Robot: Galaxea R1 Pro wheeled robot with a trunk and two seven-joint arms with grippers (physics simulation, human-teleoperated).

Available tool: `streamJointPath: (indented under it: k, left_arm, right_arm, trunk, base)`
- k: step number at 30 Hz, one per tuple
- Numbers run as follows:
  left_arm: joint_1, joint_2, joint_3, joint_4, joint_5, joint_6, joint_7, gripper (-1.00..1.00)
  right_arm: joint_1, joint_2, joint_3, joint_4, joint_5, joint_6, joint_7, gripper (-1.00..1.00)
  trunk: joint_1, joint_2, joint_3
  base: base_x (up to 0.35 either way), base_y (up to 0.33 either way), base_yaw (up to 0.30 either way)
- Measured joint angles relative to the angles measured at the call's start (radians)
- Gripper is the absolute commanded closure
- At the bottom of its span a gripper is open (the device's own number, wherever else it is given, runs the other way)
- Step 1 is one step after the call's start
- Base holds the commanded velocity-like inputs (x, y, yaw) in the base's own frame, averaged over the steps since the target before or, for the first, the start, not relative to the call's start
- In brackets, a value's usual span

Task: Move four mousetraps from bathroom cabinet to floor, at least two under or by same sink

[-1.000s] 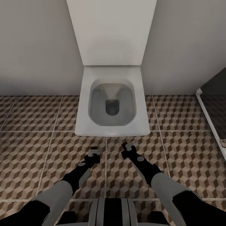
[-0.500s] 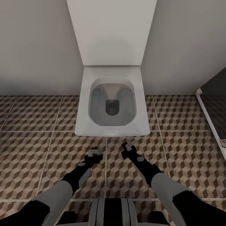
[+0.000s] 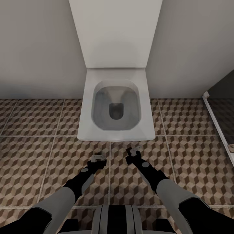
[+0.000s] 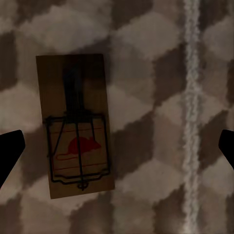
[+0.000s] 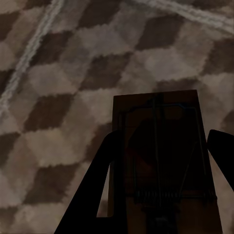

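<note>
With my left gripper [image 4: 117,148] spread wide above a mousetrap [image 4: 75,126] lying on the floor [image 4: 161,73], my right gripper [image 5: 161,195] clamped another mousetrap [image 5: 161,161], light, stiff, best pinched by its long edges.

Soft even head view, dim, shadowed, blurry wrist views

Bathroom floor [image 3: 39,152] of large tiles printed with brown, beige and white cubes, pale grout lines, white square toilet [image 3: 115,107] standing on it against the wall, one mousetrap [image 4: 75,126] lying flat on a tile beside a grout line
</note>
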Motion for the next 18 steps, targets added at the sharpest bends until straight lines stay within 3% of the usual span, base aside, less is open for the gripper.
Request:
streamJointPath:
  k: [10, 15, 18]
  left_arm:
    - [0.0, -0.001, 0.0, 0.0, 0.001, 0.0, 0.0, -1.0]
    - [0.0, -0.001, 0.0, 0.0, 0.002, 0.0, 0.0, -1.0]
    - [0.0, -0.001, 0.0, 0.0, 0.002, 0.0, 0.0, -1.0]
  right_arm:
    - [-0.001, 0.0, -0.01, 0.005, -0.008, 0.002, -0.014, 1.0]
    - [-0.001, 0.001, -0.033, 0.007, -0.012, 0.001, -0.109, 1.0]
    - [-0.001, 0.001, -0.037, 0.007, -0.013, 0.002, -0.129, 1.0]
  trunk:
    - [0.0, 0.0, 0.0]
    - [0.0, 0.0, 0.0]
    - [0.0, 0.0, 0.0]
  base:
    - [0.0, 0.0, 0.0]
    - [0.0, 0.0, 0.0]
    - [0.0, 0.0, 0.0]
